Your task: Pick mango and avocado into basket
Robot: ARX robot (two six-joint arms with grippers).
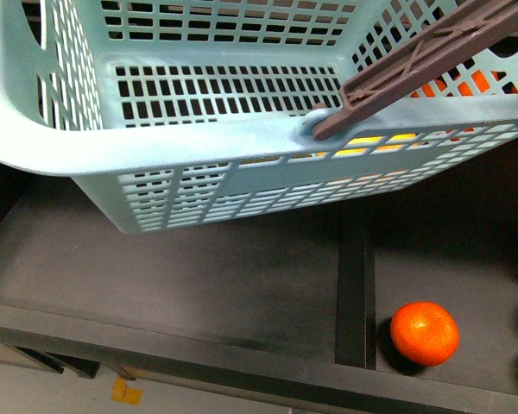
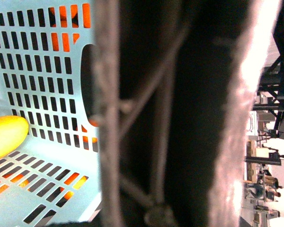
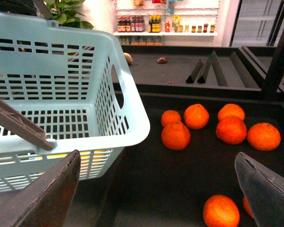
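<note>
The right gripper (image 3: 156, 189) is seen from its own wrist camera with its two fingers (image 3: 52, 198) spread wide and nothing between them; it hangs above the dark display shelf (image 3: 180, 142), just right of the basket (image 3: 132, 118). The left gripper itself cannot be made out: its wrist view is filled by the brownish-grey handle (image 2: 170, 113) of the basket, pressed very close to the lens, so it cannot be told whether it is open or shut, though a hold on the handle seems likely.

Inside the basket a smooth yellow rounded end, taken to be the mango (image 2: 7, 135), is seen lying on the slotted floor against the side wall; yellow also glows through the near wall slots in the front view. No dark green avocado can be found in any view, neither in the basket nor on the shelf.

Round oranges (image 3: 196, 116) lie scattered on the shelf to the right of the basket, and one (image 1: 424, 332) sits near the front edge.

The task is judged about half done: the mango appears placed, and the avocado is left to be located and put in.
</note>
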